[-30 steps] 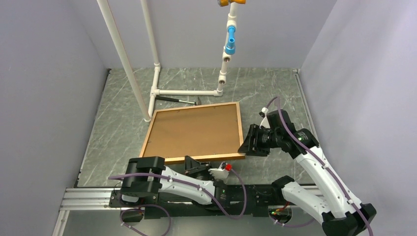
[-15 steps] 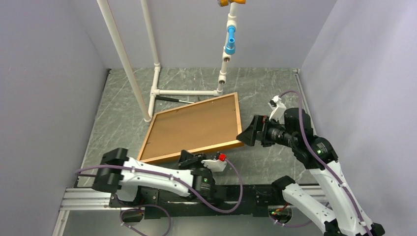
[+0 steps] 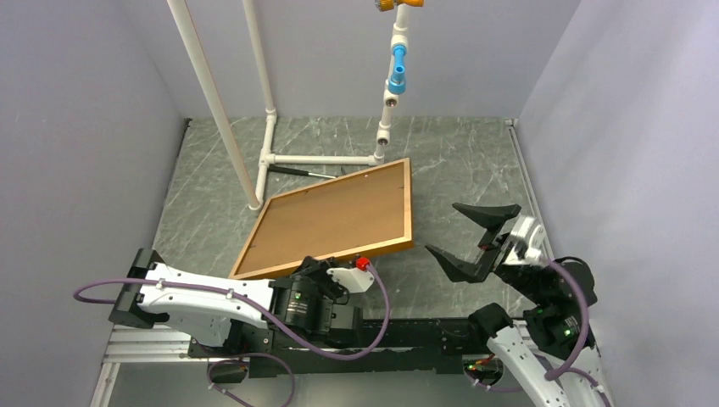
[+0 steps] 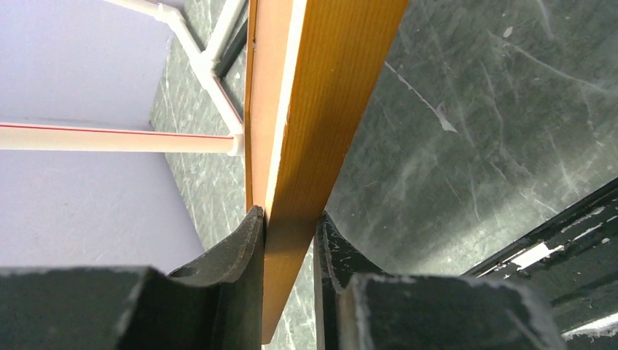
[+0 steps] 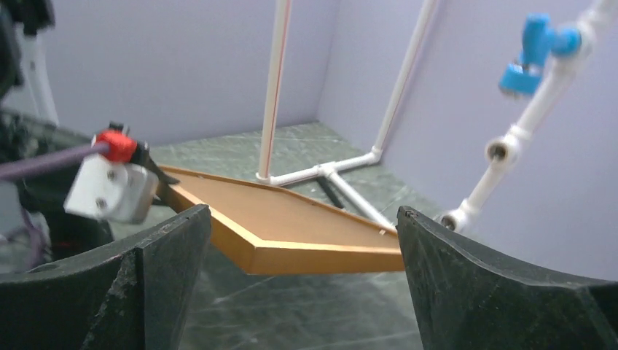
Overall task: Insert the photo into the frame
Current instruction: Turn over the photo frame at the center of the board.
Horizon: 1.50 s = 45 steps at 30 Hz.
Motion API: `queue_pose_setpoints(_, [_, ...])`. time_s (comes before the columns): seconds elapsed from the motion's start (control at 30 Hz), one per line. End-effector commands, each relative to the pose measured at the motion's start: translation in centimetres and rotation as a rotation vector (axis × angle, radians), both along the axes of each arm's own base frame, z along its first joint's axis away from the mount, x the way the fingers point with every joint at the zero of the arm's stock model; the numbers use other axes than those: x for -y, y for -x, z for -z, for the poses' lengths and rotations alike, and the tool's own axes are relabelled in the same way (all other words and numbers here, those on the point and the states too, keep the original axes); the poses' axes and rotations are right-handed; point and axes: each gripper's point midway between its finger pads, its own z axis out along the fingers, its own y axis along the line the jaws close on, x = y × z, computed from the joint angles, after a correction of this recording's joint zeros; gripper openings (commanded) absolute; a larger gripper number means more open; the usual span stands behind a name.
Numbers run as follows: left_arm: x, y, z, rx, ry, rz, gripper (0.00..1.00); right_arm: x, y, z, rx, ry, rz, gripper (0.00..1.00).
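Orange-brown wood is only part of what we get to look at here. The frame (image 3: 411, 203) sits mid-table, skewed, with its near rail lifted off the marble-look table (image 3: 475, 153). The far side runs lower, toward the white pipe stand (image 3: 270, 119), and we can't tell whether that far edge touches down.

The left gripper (image 4: 290, 219) is clamped on that near rail, one finger on each face of the wood. The wrist view shows this really clearly. The right gripper (image 3: 443, 227) is well off to the right of the frame with its jaws spread wide and nothing in them.

As for progress, we honestly can't find the photo anywhere. There's no blue sky or white building in any view. What faces up inside the rails is a plain brown backing board (image 3: 335, 220), so we're looking at the back of the frame. In the left wrist view a thin white strip (image 4: 286, 109) runs between the board and the rail. That might be the edge of the print, but we can't say for sure.

Our guess is the print is already tucked under the board. If so, what's left is probably setting the frame down flat or turning it face-up.
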Motion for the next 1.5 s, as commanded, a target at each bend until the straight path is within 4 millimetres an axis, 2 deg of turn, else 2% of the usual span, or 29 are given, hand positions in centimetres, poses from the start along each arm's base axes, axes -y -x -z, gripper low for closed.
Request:
queue_pose_setpoints(0.0, [2.7,0.9,-1.3,-0.069,0.269,-0.005,0.0,-1.5,2.2,-1.9,0.468,0.161,-0.112,0.99])
queue_pose_setpoints(0.13, [2.6,1.0,-1.4,-0.077,0.284,0.001,0.0,-3.4,1.9,1.4,0.472,0.352,-0.261,0.99])
queue_pose_setpoints(0.27, [2.8,1.1,-1.2,-0.089,0.293,0.014,0.0,-4.1,1.4,4.1,0.485,0.498,-0.355,0.97])
queue_pose_setpoints(0.5, [3.0,1.2,-1.1,-0.091,0.303,0.013,0.0,-4.9,1.1,7.5,0.453,0.632,-0.51,0.86])
queue_pose_setpoints(0.67, [3.3,1.1,-1.3,-0.086,0.313,0.011,0.0,-5.6,0.1,8.5,0.479,0.619,-0.524,0.8])
queue_pose_setpoints(0.8, [3.6,1.2,-1.5,-0.092,0.321,0.022,0.0,-6.2,-0.9,9.4,0.514,0.617,-0.517,0.65])
queue_pose_setpoints(1.03, [3.9,1.5,-1.7,-0.113,0.342,0.04,0.0,-6.9,-1.9,9.3,0.599,0.548,-0.464,0.62])
queue_pose_setpoints(1.13, [4.0,1.7,-1.8,-0.127,0.354,0.054,0.0,-7.1,-2.3,9.6,0.602,0.553,-0.472,0.57])
queue_pose_setpoints(1.47, [4.2,1.8,-2.3,-0.138,0.364,0.063,0.0,-7.3,-1.2,9.5,0.599,0.533,-0.53,0.26])
